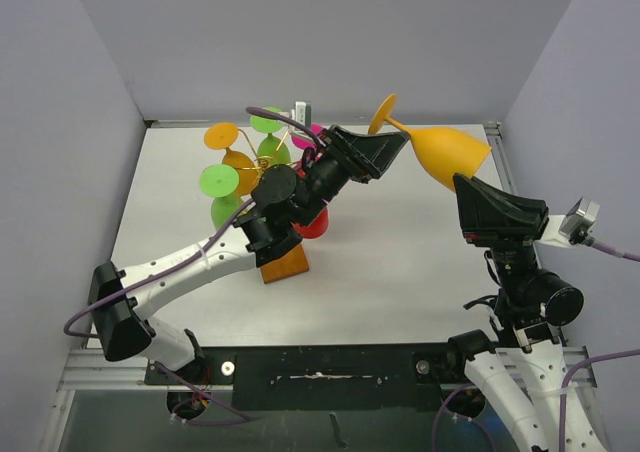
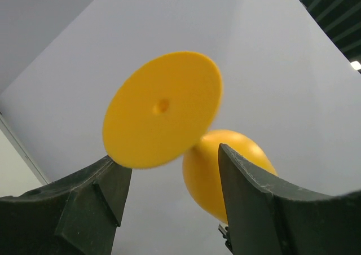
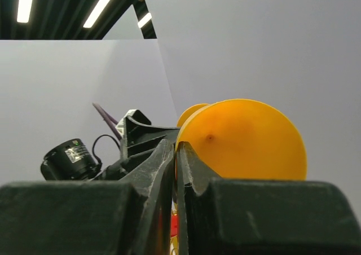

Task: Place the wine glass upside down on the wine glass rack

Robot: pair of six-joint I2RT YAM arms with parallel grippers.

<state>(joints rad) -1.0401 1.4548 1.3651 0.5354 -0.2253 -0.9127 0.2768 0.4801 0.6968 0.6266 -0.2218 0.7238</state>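
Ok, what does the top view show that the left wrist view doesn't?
Only top: the rack with coloured glasses hung on it, and the right gripper pinching the orange glass at the bowl rim. Only left wrist: the underside of the foot, facing the camera, with a dimple at its centre. Both: the orange glass and the open left gripper at its stem end, not gripping.

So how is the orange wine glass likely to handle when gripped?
Likely light, stiff plastic: the wine glass looks opaque, and the right gripper holds it sideways by the rim alone. That smooth wall might pivot in so narrow a pinch. Laid on its side, the round shape would probably roll.
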